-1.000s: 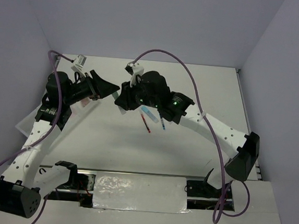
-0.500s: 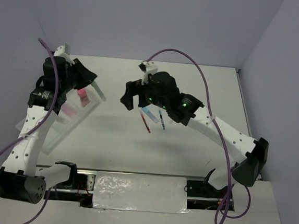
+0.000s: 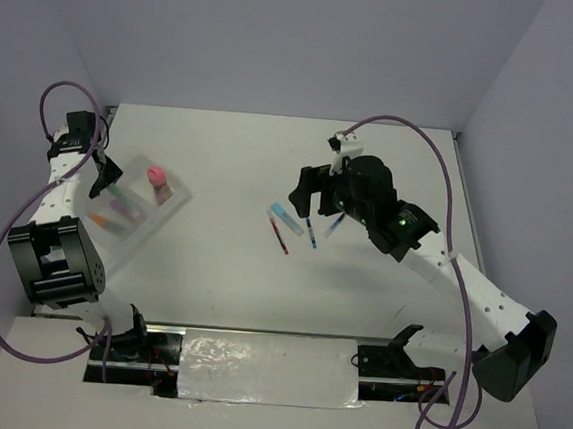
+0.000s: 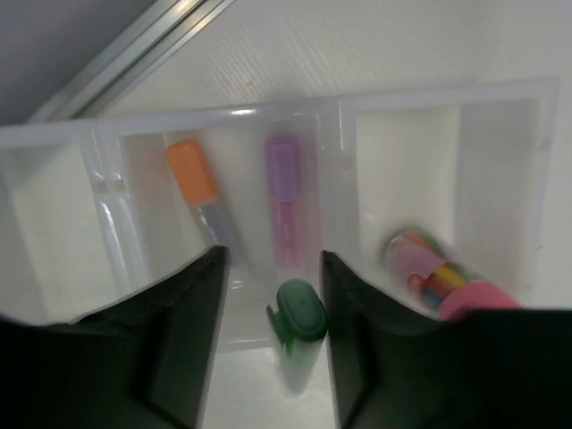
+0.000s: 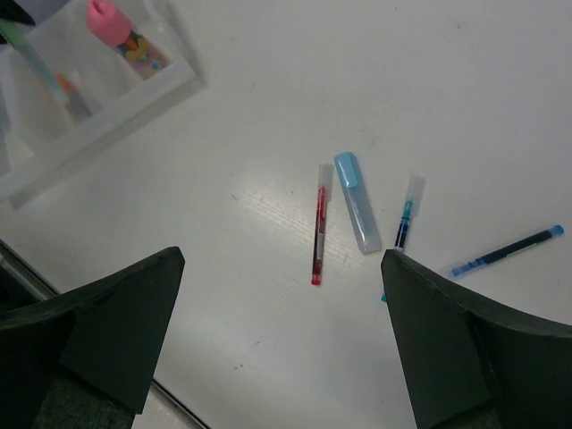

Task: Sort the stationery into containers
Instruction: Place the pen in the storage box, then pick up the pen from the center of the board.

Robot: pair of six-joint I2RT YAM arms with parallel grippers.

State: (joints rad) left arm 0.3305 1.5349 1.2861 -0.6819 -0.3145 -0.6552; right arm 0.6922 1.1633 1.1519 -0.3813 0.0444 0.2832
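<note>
– Tray (image 4: 331,161) first: left side?
– Left gripper (image 4: 270,268) parted above the middle compartment. Green marker (image 4: 299,313) loose between the fingers at the near wall, with a gap on one side, so not pinched. Too blurred to tell whether fully inside. Orange marker (image 4: 192,174) and pink marker (image 4: 284,201) in that same compartment, pink-capped stick (image 4: 438,273) in the neighbouring one.
– And on the table?
– Right gripper (image 5: 281,264) spread wide and empty, hanging over red pen (image 5: 318,228), blue marker (image 5: 357,201), dark blue pen (image 5: 407,214) and second dark blue pen (image 5: 505,252), all well apart from the tray.
– Advice for the pick?
– Probably the blue marker: thickest, easiest. Turn the wrist to straddle it across its width, come down mid-barrel, mind the red pen just beside. Close gently; likely to roll.
– Anything legible?
– Colourful print on the stick, too blurred to read. No brand visible elsewhere.
</note>
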